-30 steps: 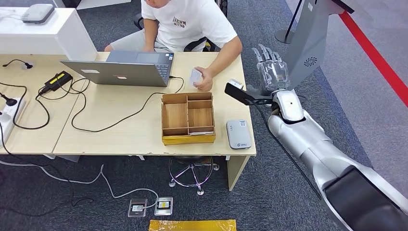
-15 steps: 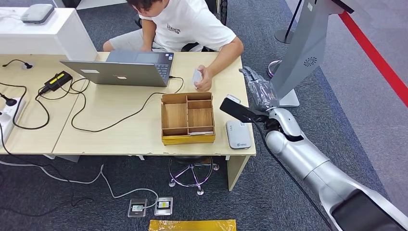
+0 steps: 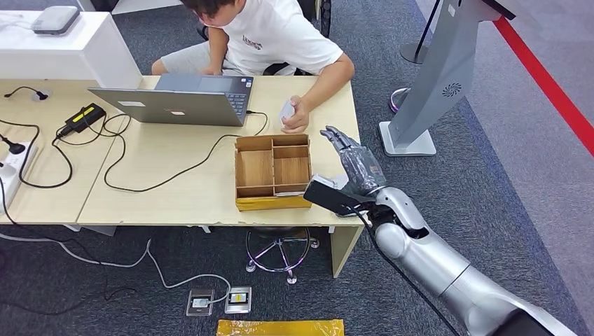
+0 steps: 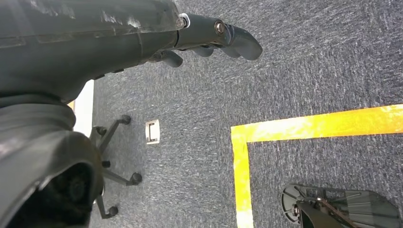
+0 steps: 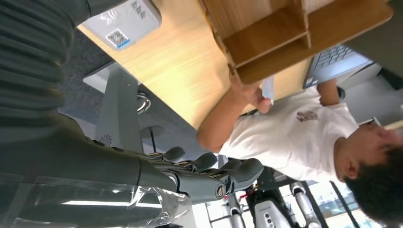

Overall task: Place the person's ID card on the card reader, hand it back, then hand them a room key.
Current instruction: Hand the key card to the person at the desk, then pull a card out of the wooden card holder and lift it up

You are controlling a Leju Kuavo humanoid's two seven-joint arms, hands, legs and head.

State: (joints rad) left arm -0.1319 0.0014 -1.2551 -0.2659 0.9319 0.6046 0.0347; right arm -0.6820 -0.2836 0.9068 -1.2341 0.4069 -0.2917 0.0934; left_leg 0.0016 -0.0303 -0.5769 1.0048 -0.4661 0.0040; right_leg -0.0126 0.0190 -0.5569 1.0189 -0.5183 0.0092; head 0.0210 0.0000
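Observation:
A person in a white T-shirt [image 3: 280, 35] sits behind the desk [image 3: 175, 182] and holds a pale card [image 3: 285, 110] upright in one hand; the card [image 5: 268, 89] also appears in the right wrist view. My right hand [image 3: 357, 164] hovers over the desk's front right corner, fingers [image 5: 214, 175] stretched out and apart, holding nothing. It points toward the person's hand, a short way from it. The grey-white card reader [image 5: 124, 21] lies on the desk under my wrist. My left hand [image 4: 204, 33] hangs over the carpet with nothing in it.
A compartmented wooden box [image 3: 273, 171] stands just left of my right hand, with white cards in its front slot. A laptop [image 3: 175, 101], cables and a power brick [image 3: 83, 117] cover the desk's left. A grey stand base [image 3: 406, 140] sits right of the desk. Yellow floor tape [image 4: 309, 128] runs below.
My right arm has swung from beside the desk's right end leftward and nearer, and now covers the card reader. The person has leaned forward slightly, still holding the card.

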